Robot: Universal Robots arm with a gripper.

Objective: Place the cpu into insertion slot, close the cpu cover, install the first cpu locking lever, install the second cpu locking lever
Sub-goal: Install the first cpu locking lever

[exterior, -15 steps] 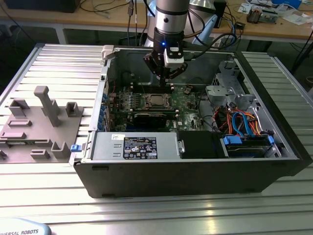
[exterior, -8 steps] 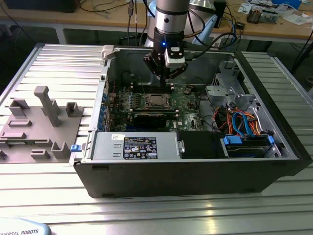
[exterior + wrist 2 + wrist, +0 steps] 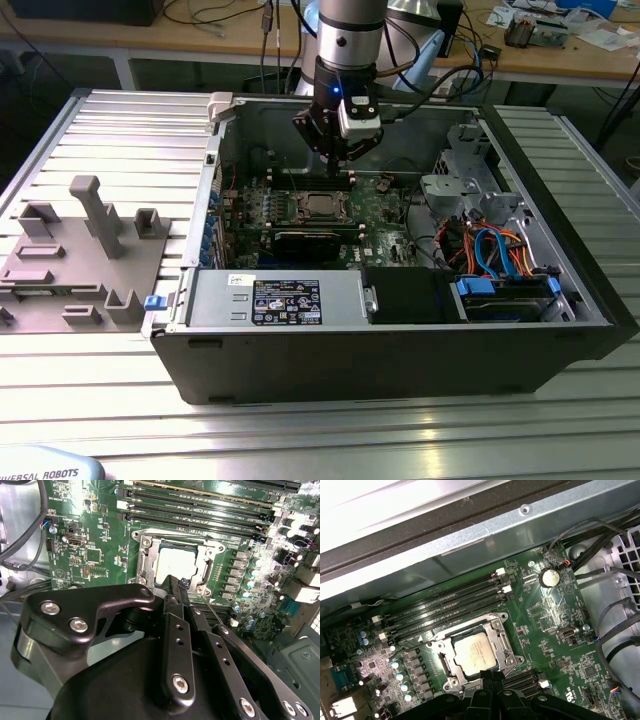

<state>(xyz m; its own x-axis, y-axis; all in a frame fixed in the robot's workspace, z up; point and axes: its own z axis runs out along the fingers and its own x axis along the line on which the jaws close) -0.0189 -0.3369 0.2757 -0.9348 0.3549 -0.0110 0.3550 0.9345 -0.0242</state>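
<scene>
One chip (image 3: 476,653) sits in its socket (image 3: 445,664) under the lowered cover (image 3: 501,641). At the socket's six o'clock edge, the gripper (image 3: 176,582) is pinched narrow, holding nothing. Pressing off-line might scrape the board (image 3: 555,610) instead of seating a lever.

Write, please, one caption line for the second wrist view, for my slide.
The hand is poised at the edge of the cpu cover, which lies closed around the cpu on the green motherboard.

Bright overhead light, glare on the motherboard (image 3: 240,495), blown-out case wall (image 3: 380,510), perhaps slightly soft.
</scene>
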